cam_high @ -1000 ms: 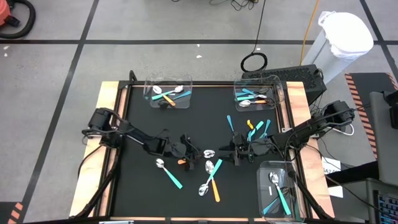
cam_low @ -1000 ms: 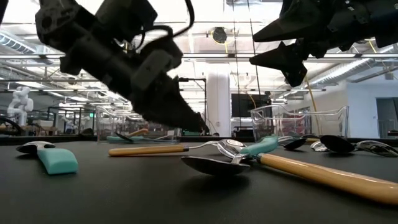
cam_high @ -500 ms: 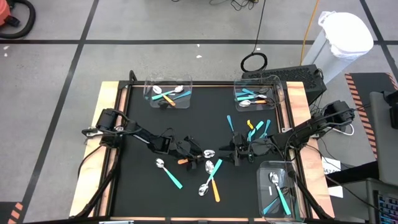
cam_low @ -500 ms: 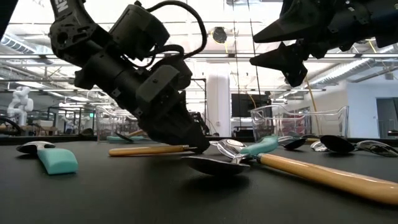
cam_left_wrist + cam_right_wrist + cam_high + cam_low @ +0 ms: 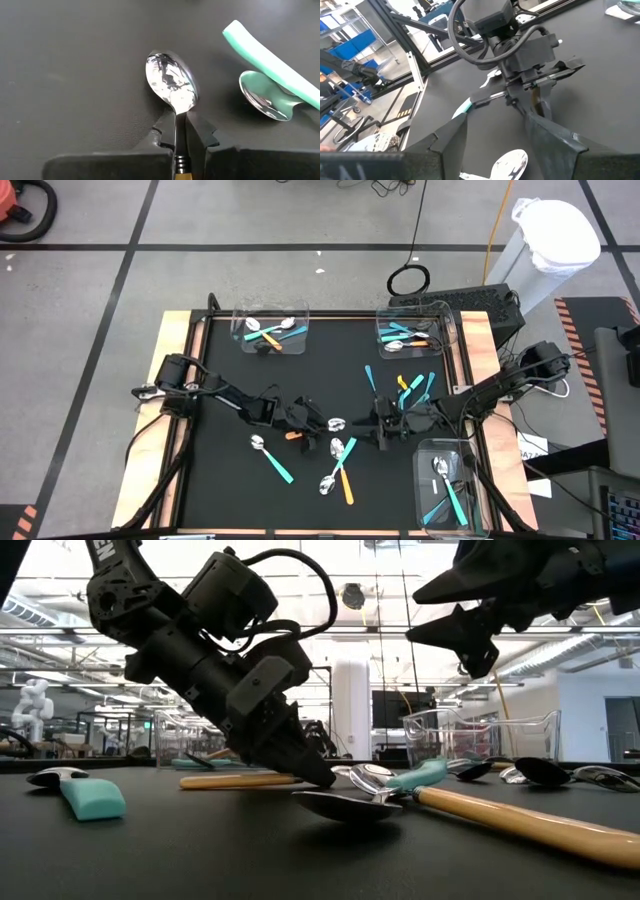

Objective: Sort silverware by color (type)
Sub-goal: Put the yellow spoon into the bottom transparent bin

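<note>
An orange-handled spoon [image 5: 293,437] lies mid-table, its shiny bowl [image 5: 171,82] pointing toward the table's right. My left gripper [image 5: 314,426] is down at the table and shut on it; the low view shows its tip [image 5: 318,776] at the table top. My right gripper [image 5: 384,426] hangs open above the table just right of the spoon, holding nothing, and shows high up in the low view [image 5: 462,618]. A teal-handled spoon [image 5: 272,75] lies next to the held one, its handle resting across another spoon's bowl. My left gripper pinches the spoon's thin metal neck [image 5: 179,131] between its two fingers, just behind the bowl and ahead of the orange handle [image 5: 181,175]. The fingers slant down from the table's left and lie along the spoon. The spoon lies flat on the table.
Loose spoons lie near the front: a teal one [image 5: 272,458] and a crossed teal and orange pair [image 5: 338,470]. More lie at the right [image 5: 412,388]. Clear bins with silverware stand far left [image 5: 270,330], far right [image 5: 415,332] and near right [image 5: 445,485].
My left gripper has sunk to the table and gone a little toward the right edge, onto the orange-handled spoon, then shut on its neck. The spoon has stayed on the table.
</note>
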`<state>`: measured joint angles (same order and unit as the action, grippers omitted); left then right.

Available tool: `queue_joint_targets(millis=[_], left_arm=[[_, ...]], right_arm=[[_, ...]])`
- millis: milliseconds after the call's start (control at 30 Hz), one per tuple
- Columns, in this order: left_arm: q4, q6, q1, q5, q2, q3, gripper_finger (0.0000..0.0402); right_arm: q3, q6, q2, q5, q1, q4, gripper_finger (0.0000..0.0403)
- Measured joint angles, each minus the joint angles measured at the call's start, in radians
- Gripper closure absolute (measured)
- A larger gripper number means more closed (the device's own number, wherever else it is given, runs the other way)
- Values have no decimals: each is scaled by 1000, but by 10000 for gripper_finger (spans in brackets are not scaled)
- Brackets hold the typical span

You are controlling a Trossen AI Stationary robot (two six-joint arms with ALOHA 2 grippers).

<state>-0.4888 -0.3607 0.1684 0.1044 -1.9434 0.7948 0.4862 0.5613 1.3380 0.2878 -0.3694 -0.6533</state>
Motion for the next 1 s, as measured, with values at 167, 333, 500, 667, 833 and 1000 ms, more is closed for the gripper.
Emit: queue_joint_targets(millis=[167,333,500,667,833,1000], left_arm=[[10,13,0,64,31,-2,397],[-1,83,0,145,124,-3,399],[-45,215,23,213,208,-2,400],[-89,475,77,260,227,-2,400],[-150,478,90,184,230,-2,400],[-197,473,88,71,230,-2,401]], right_arm=[[0,7,0,0,-14,5,203],[0,30,0,2,-19,29,203],[0,92,0,151,-19,29,203],[0,116,0,260,-14,-35,203],[0,-5,0,136,-9,-113,203],[0,-55,0,77,2,-130,203]])
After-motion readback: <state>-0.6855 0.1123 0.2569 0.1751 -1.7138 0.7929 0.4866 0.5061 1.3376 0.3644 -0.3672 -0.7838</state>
